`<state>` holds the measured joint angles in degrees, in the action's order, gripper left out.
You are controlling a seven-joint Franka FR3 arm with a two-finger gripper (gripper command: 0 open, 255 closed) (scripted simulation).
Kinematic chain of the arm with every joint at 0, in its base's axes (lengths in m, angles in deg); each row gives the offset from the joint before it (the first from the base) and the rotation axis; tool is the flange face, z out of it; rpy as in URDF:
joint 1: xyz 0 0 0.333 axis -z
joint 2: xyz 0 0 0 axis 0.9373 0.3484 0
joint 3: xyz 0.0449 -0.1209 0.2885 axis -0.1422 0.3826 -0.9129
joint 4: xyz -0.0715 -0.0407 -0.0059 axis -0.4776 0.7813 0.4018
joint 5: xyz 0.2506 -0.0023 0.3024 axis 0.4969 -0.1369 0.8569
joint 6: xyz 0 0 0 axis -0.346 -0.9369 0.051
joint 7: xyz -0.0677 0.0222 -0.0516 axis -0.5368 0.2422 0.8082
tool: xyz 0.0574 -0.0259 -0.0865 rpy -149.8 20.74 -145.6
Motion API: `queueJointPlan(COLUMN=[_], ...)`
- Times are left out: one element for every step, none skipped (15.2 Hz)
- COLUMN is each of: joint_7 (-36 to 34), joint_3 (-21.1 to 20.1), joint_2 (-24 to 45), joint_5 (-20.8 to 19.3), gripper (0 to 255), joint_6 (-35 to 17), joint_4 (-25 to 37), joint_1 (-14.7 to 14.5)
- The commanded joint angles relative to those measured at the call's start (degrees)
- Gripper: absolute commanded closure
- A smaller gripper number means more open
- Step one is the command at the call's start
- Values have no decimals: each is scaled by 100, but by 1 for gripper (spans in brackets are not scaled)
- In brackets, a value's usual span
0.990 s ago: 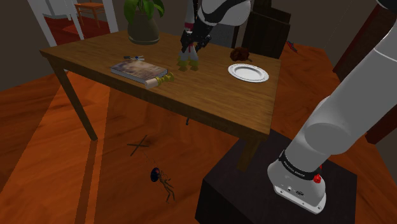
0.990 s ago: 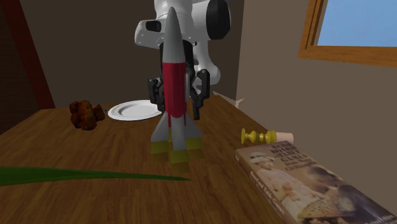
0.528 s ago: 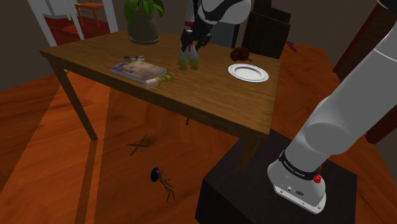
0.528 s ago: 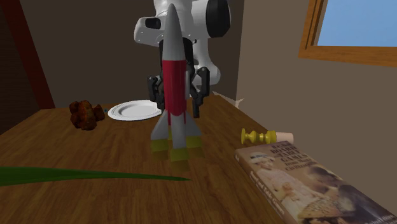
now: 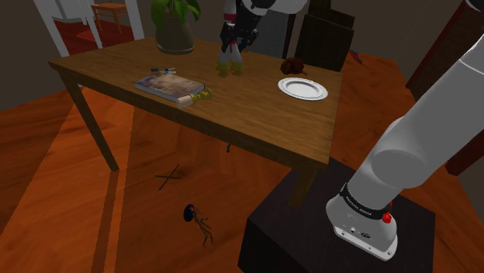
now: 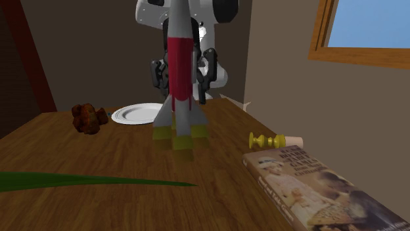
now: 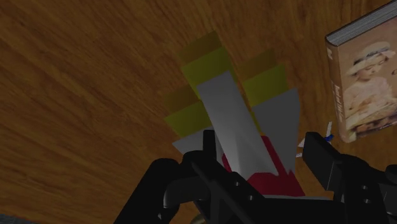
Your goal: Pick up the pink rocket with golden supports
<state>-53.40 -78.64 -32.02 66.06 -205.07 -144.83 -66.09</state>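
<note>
Lifted since a moment ago, the grey-and-crimson rocket with yellow supports (image 6: 176, 56) hangs just above the brown wooden desk (image 6: 79, 164), clamped in the black end effector (image 6: 183, 73); pickup looks nearly done.

You have a wooden table (image 5: 264, 116) with a book (image 5: 168, 84) lying flat near the edge at the shoulder view's left, a small yellow-and-cream stick (image 5: 194, 98) on its side just beside the book's corner, and a tiny dark object (image 5: 164, 71) just behind the book. A potted plant (image 5: 174, 35) stands at the far corner. Toward the right you'll find a white plate (image 5: 302, 88) with a brown lump (image 5: 294, 65) just behind it.
</note>
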Motion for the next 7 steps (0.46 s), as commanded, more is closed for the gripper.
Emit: queueJointPlan(joint_7=[-35,-48,-62,-75,-88,-90,-90], joint_3=[-2,-2,-2,-2,-2,-2,-2], joint_2=[-55,-67,-78,-88,-96,-99,-98], joint_5=[-27,-38,-49,-59,-69,-71,-70], gripper=[255,255,255,255,255,255,255], joint_6=[165,241,317,392,468,479,480], joint_4=[119,183,248,314,382,391,392], joint_1=[5,8,10,12,14,15,15])
